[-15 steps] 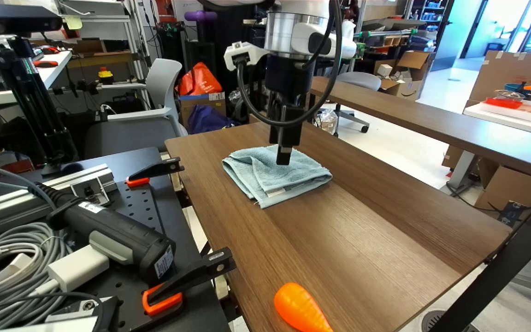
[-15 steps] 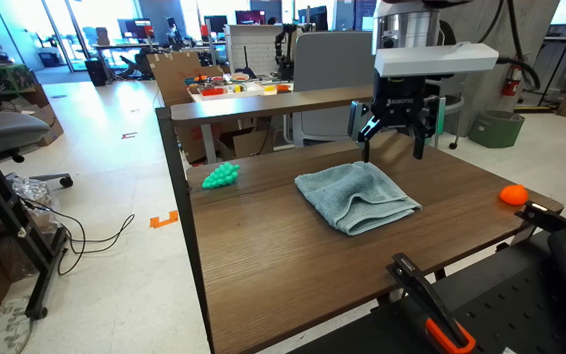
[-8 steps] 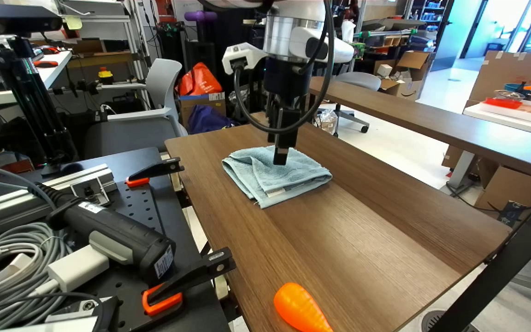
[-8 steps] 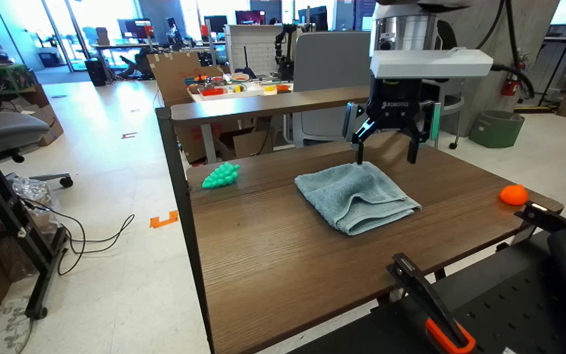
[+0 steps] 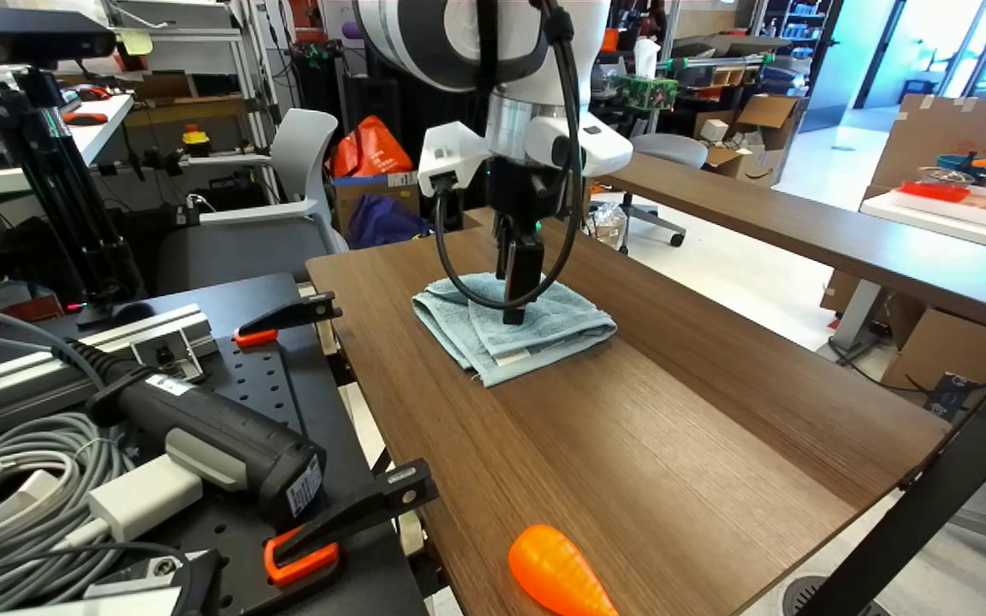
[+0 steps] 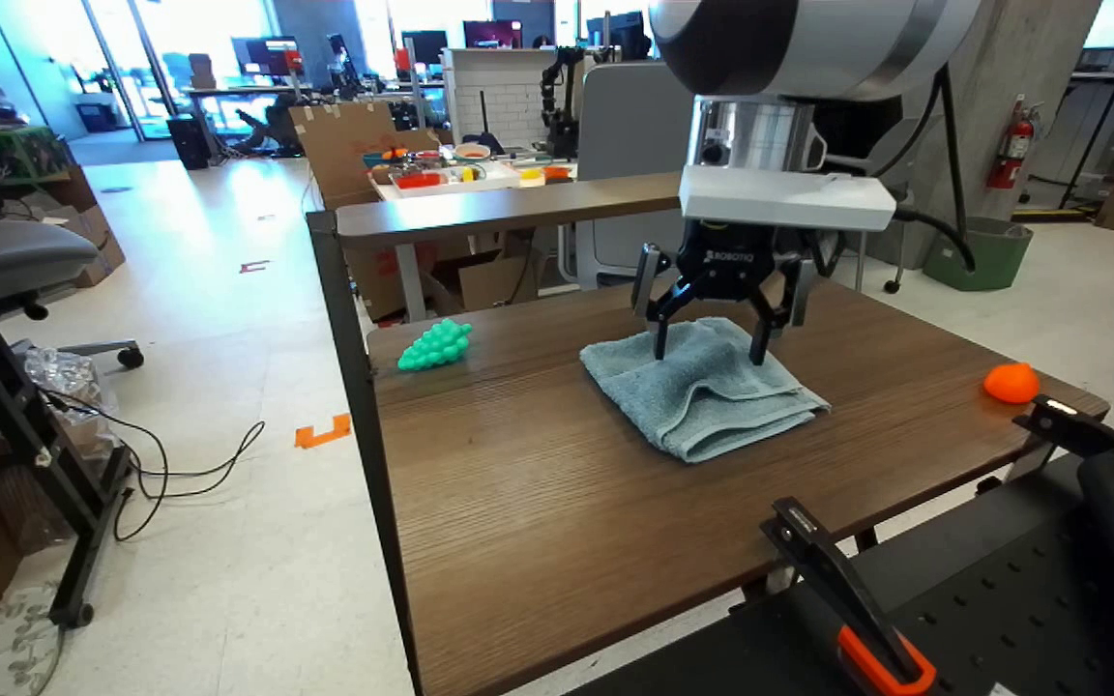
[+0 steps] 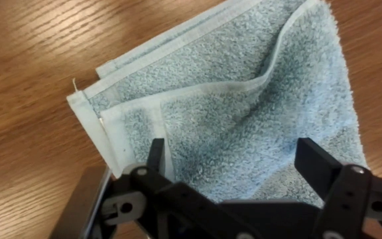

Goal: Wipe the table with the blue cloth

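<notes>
The blue cloth (image 5: 566,323) lies folded and rumpled on the dark brown table (image 5: 630,462); both also show in an exterior view, the cloth (image 6: 659,391) near the middle of the table (image 6: 518,512). My gripper (image 6: 710,358) points down over the cloth with its fingers spread. In the wrist view the gripper (image 7: 229,146) is open, with the cloth (image 7: 217,113) below and between its fingers and nothing pinched. The fingertips are at or just above the fabric; I cannot tell whether they touch it.
An orange toy (image 5: 557,569) lies near a table edge. A green bumpy toy (image 6: 434,346) sits near another edge. Black clamps (image 5: 365,513) and a dark bench (image 5: 245,376) adjoin one side. A dark post (image 6: 354,387) and a raised wooden top (image 6: 538,205) border the table.
My gripper has moved down and sideways, from above the cloth's edge to low over its middle. Its fingers stay open. The cloth and the toys have not moved.
</notes>
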`<state>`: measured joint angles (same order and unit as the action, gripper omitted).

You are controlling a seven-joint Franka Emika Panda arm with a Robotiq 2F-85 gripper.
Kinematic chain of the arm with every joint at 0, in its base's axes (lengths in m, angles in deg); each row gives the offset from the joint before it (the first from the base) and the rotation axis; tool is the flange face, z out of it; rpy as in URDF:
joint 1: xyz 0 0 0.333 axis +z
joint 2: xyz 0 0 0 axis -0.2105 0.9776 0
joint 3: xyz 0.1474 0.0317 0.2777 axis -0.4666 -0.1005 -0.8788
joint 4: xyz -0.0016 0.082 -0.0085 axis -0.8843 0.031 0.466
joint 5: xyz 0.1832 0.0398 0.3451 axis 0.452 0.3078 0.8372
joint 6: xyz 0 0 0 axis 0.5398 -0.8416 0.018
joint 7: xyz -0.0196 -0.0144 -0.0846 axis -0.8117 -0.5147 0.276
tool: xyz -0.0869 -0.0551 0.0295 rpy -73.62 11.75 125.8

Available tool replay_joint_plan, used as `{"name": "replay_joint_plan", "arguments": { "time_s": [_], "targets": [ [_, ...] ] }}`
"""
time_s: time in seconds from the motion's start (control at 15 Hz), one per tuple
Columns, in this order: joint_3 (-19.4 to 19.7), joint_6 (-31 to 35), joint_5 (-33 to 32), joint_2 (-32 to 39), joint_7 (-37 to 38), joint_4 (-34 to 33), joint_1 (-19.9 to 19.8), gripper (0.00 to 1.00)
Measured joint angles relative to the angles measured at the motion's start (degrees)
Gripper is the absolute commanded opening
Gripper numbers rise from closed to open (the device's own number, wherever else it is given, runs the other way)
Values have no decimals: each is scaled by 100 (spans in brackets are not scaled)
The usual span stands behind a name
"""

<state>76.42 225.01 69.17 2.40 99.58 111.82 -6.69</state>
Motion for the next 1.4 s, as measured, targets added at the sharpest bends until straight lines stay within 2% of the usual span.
{"name": "replay_joint_plan", "arguments": {
  "time_s": [0.4, 0.93, 1.2, 1.4],
  "targets": [
    [-11, 64, 30, 715, 0, -579, 1, 100],
    [-15, 17, 30, 774, 1, -659, 2, 100],
    [-234, -370, 30, 999, -36, -907, 31, 100],
    [-284, -661, 14, 1127, -30, -1170, 285, 100]
  ]
}}
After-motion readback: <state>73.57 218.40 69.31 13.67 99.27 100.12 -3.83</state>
